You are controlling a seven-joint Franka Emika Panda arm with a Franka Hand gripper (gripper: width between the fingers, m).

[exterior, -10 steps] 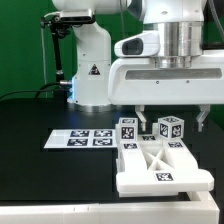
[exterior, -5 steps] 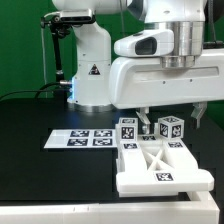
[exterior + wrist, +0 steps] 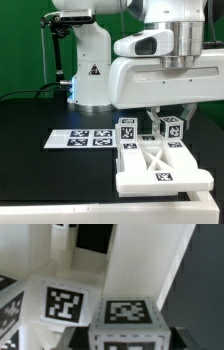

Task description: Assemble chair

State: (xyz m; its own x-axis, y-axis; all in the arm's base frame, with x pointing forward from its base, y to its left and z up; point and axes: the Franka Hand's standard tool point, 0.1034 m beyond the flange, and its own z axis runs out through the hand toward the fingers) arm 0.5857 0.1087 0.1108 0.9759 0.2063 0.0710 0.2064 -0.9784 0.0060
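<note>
Since the earlier frame the gripper [image 3: 171, 117] had drawn its fingers in from a wide spread around the right cube-ended post [image 3: 171, 129]; whether they already pinched it I could not tell. Left to right on the table [image 3: 30, 120]: marker board [image 3: 84, 139], left post [image 3: 127, 131], gripped-at post, both behind the chair slab [image 3: 160, 167] near the front edge. Grasping seemed in hand; next, a firm lift.

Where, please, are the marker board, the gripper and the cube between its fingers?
marker board [image 3: 82, 138], exterior view, its middle.
gripper [image 3: 171, 118], exterior view, between the fingertips.
cube [image 3: 171, 130], exterior view, its tagged front face.
</note>
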